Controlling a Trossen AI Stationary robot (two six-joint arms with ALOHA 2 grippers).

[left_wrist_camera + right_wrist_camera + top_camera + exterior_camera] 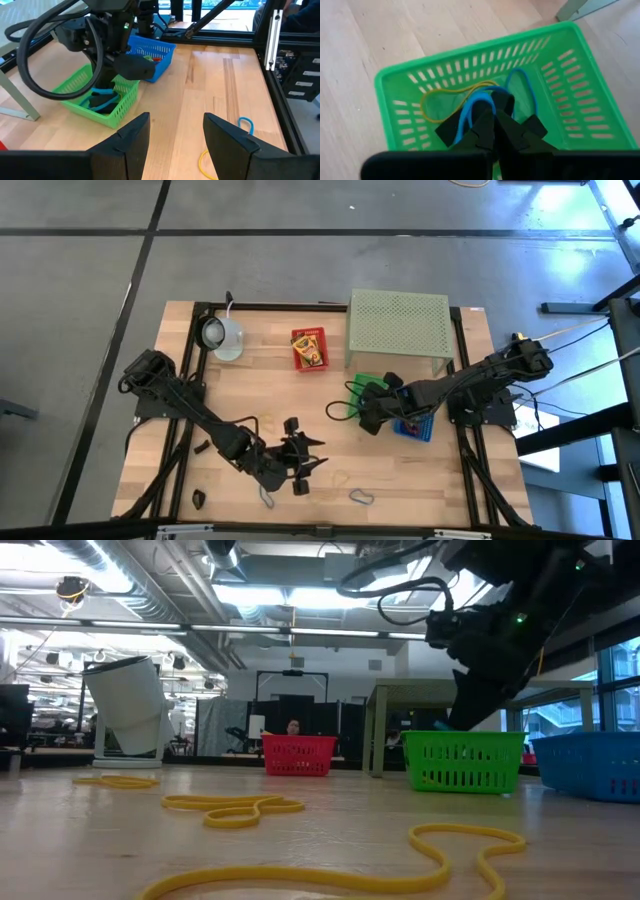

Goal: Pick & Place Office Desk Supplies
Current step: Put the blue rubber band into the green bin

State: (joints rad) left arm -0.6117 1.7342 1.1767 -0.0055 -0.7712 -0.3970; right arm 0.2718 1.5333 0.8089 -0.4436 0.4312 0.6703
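Closed fingers of the right gripper [495, 131] pinch a blue rubber band [475, 107] just above the green basket [395, 80], apparently ready to drop it beside a yellow band [451, 94] already inside (the blue basket [157, 50] sits just beyond). The arm slants steeply down into it. The left gripper [175, 137] hovers empty, fingers spread, near more bands.

Left gripper [176, 137], jaws apart, above wooden table [220, 90]; green slotted plastic basket [97, 97] beyond, blue plastic basket [152, 55] touching behind it.
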